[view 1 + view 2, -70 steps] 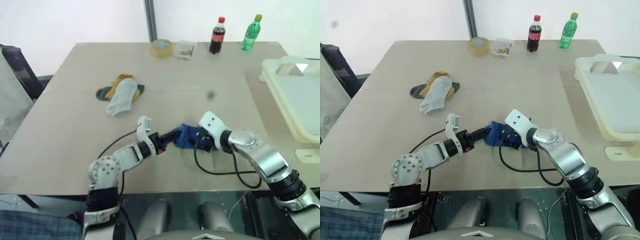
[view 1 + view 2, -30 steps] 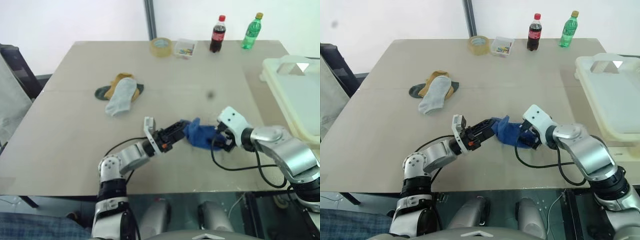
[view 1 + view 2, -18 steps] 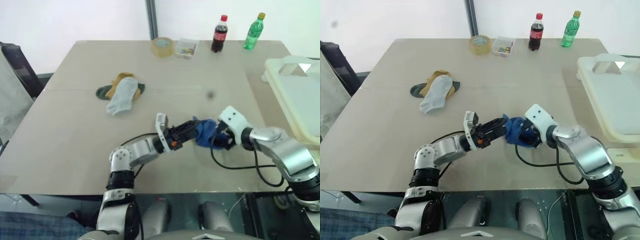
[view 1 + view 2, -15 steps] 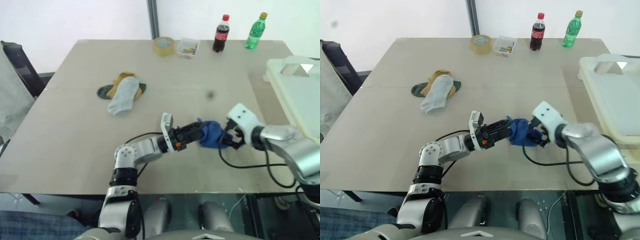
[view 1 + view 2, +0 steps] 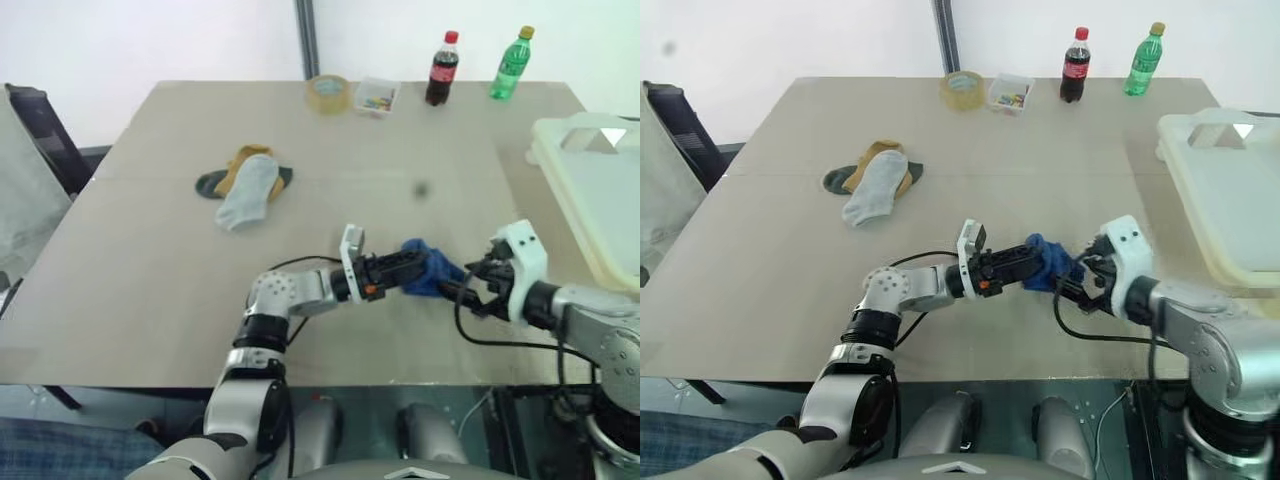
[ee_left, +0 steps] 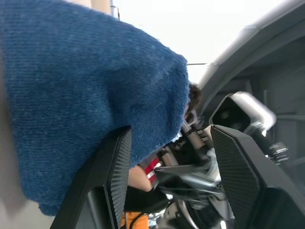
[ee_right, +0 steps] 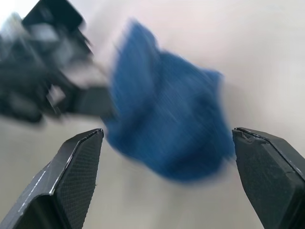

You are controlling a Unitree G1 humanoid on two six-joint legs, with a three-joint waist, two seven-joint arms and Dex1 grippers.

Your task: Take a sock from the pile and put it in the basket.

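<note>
The basket [image 5: 590, 190] is cut off by the picture's right edge. The blue sock [image 7: 167, 129] is blurred in the right wrist view. In the left wrist view it hides much of the right end effector [image 6: 209, 157].

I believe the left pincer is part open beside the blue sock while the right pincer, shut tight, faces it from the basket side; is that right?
Not quite: the right pincer is wide open, as the right wrist view shows. The left pincer is indeed part open beside the blue sock, and the right one faces it from the basket side.
</note>
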